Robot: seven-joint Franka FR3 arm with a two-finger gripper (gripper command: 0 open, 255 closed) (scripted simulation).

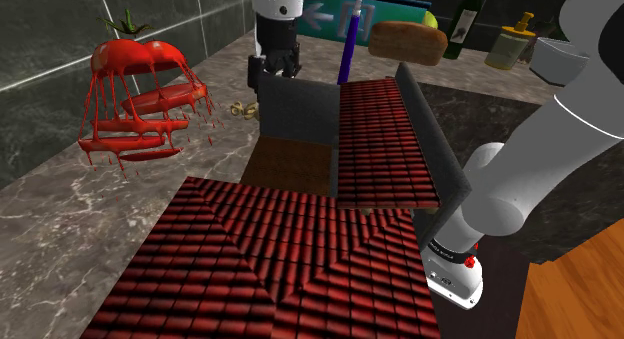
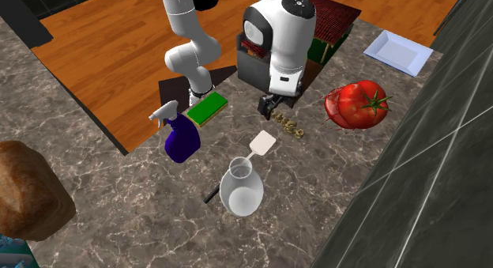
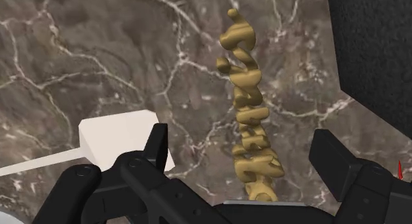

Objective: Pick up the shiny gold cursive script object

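The gold script piece (image 3: 249,110) is seen lying flat on the marble worktop (image 3: 99,57), just beside a white spatula head (image 3: 122,138) and near a dark box (image 3: 376,44). The gripper (image 3: 242,142) is poised right above it, fingers spread apart, nothing clamped. The piece is judged thin, rigid, light and slick, with little height offered above the worktop. A hold across its narrow width near mid-length is advised, one finger set down on either side.
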